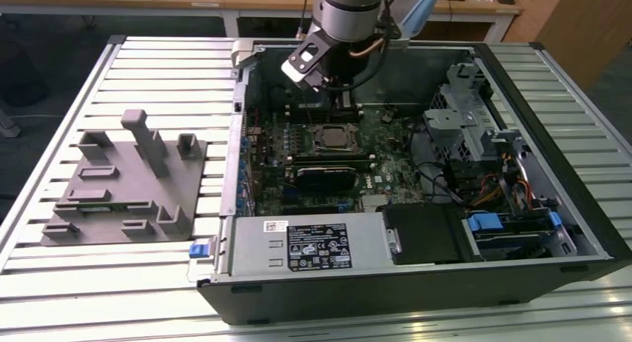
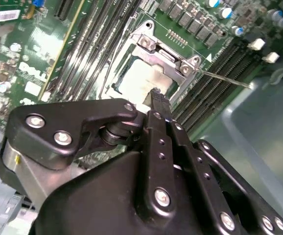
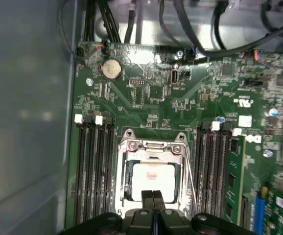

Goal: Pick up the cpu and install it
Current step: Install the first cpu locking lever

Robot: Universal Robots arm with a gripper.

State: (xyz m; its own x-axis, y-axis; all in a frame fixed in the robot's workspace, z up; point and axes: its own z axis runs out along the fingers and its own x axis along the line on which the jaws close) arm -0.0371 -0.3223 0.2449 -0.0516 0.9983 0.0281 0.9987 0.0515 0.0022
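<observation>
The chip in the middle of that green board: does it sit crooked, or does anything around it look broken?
Nothing stands out. The cpu lies flat and square inside the socket frame on the motherboard. The gripper, fingers together, hangs just above it.

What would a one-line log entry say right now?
cpu: seated in socket frame | pincer: shut, empty, just above cpu | grey tray: beside case

The cpu (image 3: 152,178), a small flat square chip with a pale silvery top, lies level inside the metal-framed socket (image 3: 153,147) on the green motherboard (image 3: 146,103)
</observation>
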